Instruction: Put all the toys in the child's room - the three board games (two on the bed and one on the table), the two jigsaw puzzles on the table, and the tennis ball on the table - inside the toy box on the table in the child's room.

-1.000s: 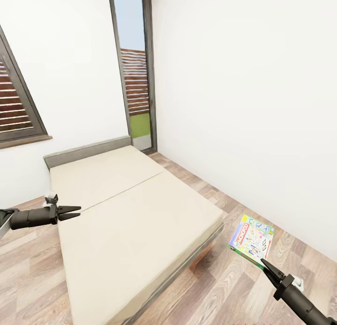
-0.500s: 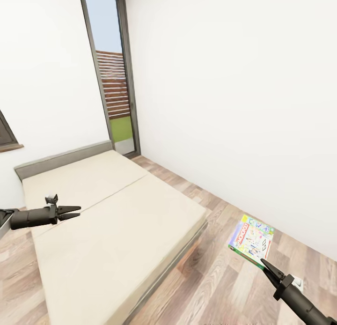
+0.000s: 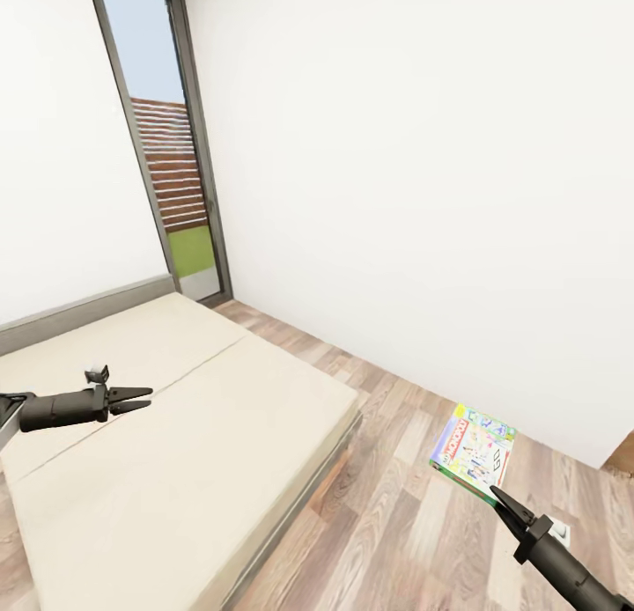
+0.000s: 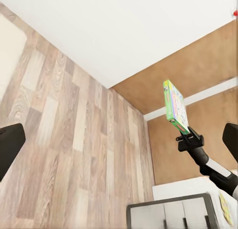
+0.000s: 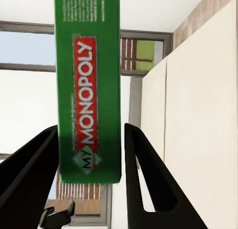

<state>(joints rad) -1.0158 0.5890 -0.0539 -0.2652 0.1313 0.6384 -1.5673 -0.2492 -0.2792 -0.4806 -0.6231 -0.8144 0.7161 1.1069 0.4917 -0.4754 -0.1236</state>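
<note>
The room has slid left across the head view over the last second: the window on the left wall is gone from sight, the glass door (image 3: 167, 153) now sits at far left, and more bare white wall (image 3: 423, 197) fills the middle. That is the camera turning right, not the furniture moving; both arms sit at the same spots in the picture throughout. I judge the robot is swinging away from the bed (image 3: 176, 435), on its way to the table with one game in hand.

The bed lies low on the left, its cream top bare where it shows.

The Monopoly box (image 3: 474, 451) hangs over the wood floor (image 3: 396, 523) at near right, held up by its near edge. The right wrist view shows its green spine between the two fingers, so the right gripper (image 3: 502, 498) is clamped on it, narrowly parted to the box's thickness.

The left gripper (image 3: 132, 398) hovers over the bed's near left part, fingers wide open, holding nothing.
</note>
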